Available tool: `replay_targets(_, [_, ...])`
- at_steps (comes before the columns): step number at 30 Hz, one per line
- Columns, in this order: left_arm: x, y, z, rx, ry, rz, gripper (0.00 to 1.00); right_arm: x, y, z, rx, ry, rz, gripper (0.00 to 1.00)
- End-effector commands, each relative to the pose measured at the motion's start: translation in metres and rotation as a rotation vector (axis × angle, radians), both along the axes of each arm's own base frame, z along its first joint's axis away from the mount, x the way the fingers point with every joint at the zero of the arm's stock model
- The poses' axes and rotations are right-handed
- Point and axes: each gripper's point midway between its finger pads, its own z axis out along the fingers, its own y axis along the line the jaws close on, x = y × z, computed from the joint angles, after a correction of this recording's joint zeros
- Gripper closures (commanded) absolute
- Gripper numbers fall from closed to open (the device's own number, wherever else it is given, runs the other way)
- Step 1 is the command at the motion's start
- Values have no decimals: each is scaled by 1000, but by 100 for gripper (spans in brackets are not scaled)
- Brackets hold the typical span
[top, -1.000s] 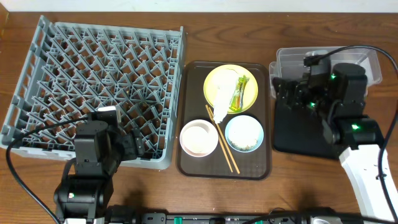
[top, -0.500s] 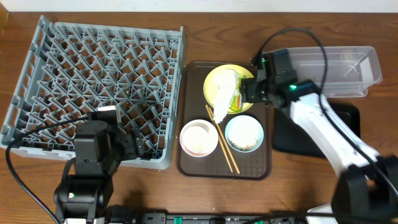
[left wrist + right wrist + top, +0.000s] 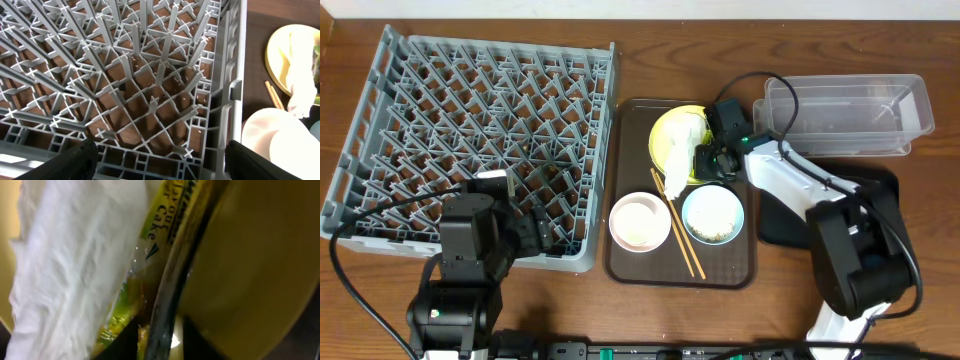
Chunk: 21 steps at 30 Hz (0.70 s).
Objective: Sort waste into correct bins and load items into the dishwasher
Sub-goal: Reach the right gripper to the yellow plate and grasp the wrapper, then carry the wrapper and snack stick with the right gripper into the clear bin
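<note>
The waste-sorting step is judged to be the one being worked on: the right hand (image 3: 708, 160) is being held low over the yellow plate (image 3: 250, 270), at the green-and-yellow wrapper (image 3: 150, 255), which is lying on the plate just beside the crumpled white napkin (image 3: 65, 270) and touching it. In the right wrist view the wrapper is being framed by two dark shapes at the bottom edge, possibly the fingers; the hand is parted only a little and is being closed, but it cannot be told whether the wrapper is being gripped. The plate is being carried by the brown tray (image 3: 630, 262), along with the pink-white bowl (image 3: 640, 222), the blue bowl (image 3: 713, 215) and the chopsticks (image 3: 680, 235). The left hand (image 3: 160, 160) is being held wide apart and empty over the near edge of the dish rack (image 3: 150, 75). For the next move, a pinch on the wrapper alone is being called for, with the napkin left behind, then a lift toward the clear tub (image 3: 850, 110) or the black tray (image 3: 790, 215) on the table (image 3: 720, 50).
</note>
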Motion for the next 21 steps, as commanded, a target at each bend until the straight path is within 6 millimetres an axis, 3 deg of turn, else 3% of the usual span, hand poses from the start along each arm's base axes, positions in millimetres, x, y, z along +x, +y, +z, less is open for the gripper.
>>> replay_targets(1, [2, 1, 9, -3, -22, 6, 16, 9, 1, 8, 8, -33, -47, 96])
replay_targets(3, [2, 1, 9, -3, -21, 6, 16, 17, -1, 21, 20, -64, -57, 99])
replay_targets(6, [2, 1, 9, -3, -22, 6, 16, 35, -16, 56, 15, -160, -106, 99])
replay_targets(10, [2, 1, 9, -3, -22, 6, 16, 59, -66, 124, -36, -355, -247, 99])
replay_targets(13, [2, 1, 9, -3, -22, 6, 16, 64, -104, 157, -48, -434, -381, 99])
replay_targets(15, [2, 1, 9, -3, -22, 6, 16, 62, -145, 167, -60, -450, -566, 99])
replay_targets(17, [2, 1, 9, -3, -22, 6, 16, 62, -170, 166, -53, -446, -686, 99])
replay_targets(21, [2, 1, 9, -3, -22, 6, 16, 64, -201, 158, -23, -428, -834, 96])
